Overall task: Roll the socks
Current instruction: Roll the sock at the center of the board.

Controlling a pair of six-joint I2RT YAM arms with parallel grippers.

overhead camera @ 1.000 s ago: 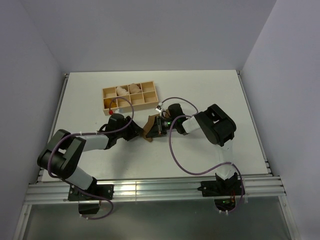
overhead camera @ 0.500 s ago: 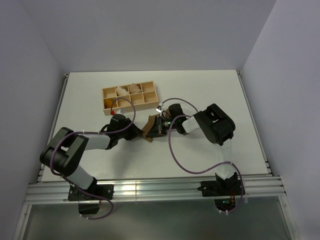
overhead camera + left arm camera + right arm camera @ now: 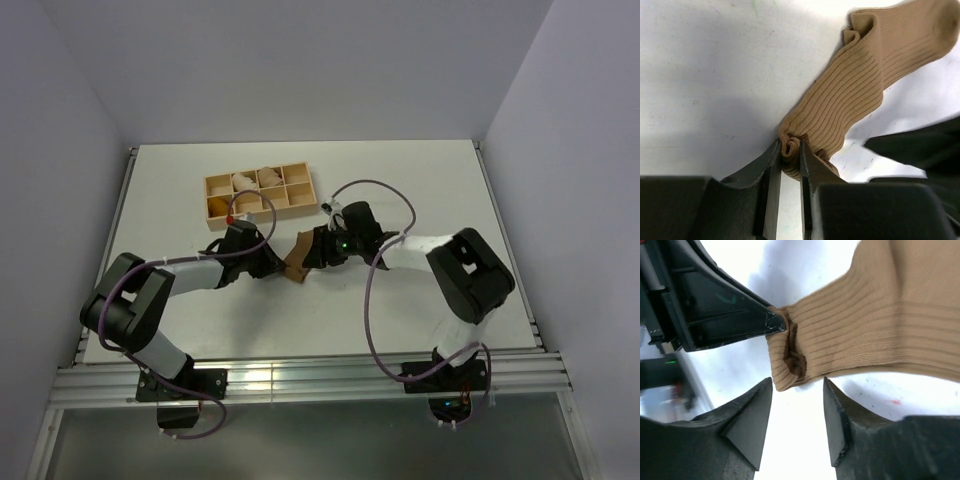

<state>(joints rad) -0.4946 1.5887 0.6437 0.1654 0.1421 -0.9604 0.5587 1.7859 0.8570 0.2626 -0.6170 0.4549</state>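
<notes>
My left jaws are clamped narrow on the rolled end of the tan ribbed sock (image 3: 850, 85). It lies mid-bench (image 3: 400, 180), at 5 o'clock from the wooden tray (image 3: 258, 190). My right jaws stand apart, tips just beside that same end.

The ribbed sock (image 3: 855, 85) is plain tan-brown, the table (image 3: 420, 180) white, the tray (image 3: 296, 186) pale wood.
</notes>
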